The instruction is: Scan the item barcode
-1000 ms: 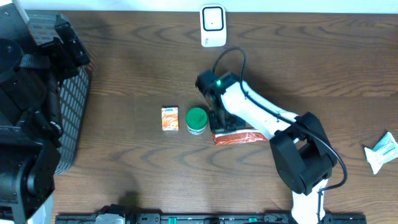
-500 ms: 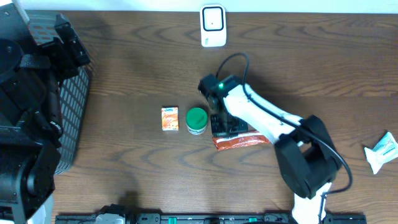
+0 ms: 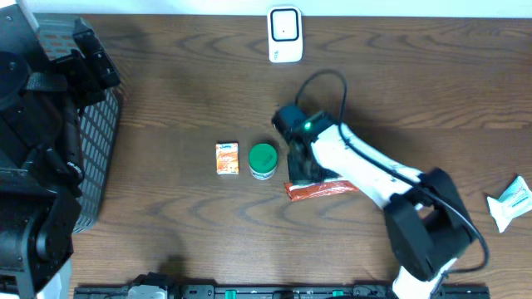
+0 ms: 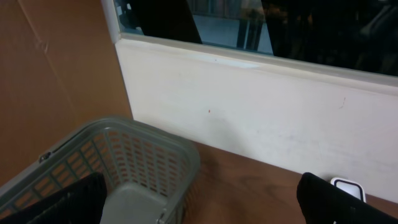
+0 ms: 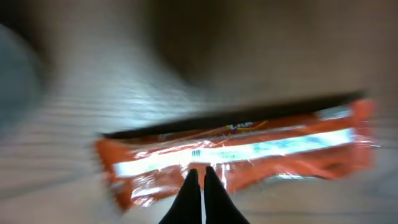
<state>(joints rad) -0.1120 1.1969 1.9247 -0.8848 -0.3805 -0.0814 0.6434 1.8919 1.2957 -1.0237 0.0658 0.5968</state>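
Nearest the robot's base, the right gripper [image 5: 200, 172] has its fingers pressed together over the near edge of the orange packet [image 5: 261, 149]. It looks shut above the thin wrapper at about mid-length. The wrist view is blurred, so the lack of a hold is a judgement rather than a certainty. The packet lies lengthwise on the table [image 3: 183, 83]. A dark band runs along its far edge. Its white stripe faces up and carries small dark marks that could be the barcode, though they are too smeared to read.

Just beyond and to the side stand a green-lidded jar [image 3: 263, 159] and a small orange box [image 3: 226, 157], close together and apart from the packet. Neither is touched. A white pouch [image 3: 509, 202] lies well off on the robot's right.

On the other side, the left gripper [image 4: 199, 186] hangs with its fingers spread wide and holds nothing. It is above the basket [image 3: 96, 158].

Farthest away, at the table's back edge, the scanner [image 3: 284, 33] stands well apart from the packet.

By this layout the task is at an early stage. An item seems to be picked out but not yet gripped, and it has not been carried to the scanner. The packet must be lifted and brought across the table, with its code turned toward the scanner's face.
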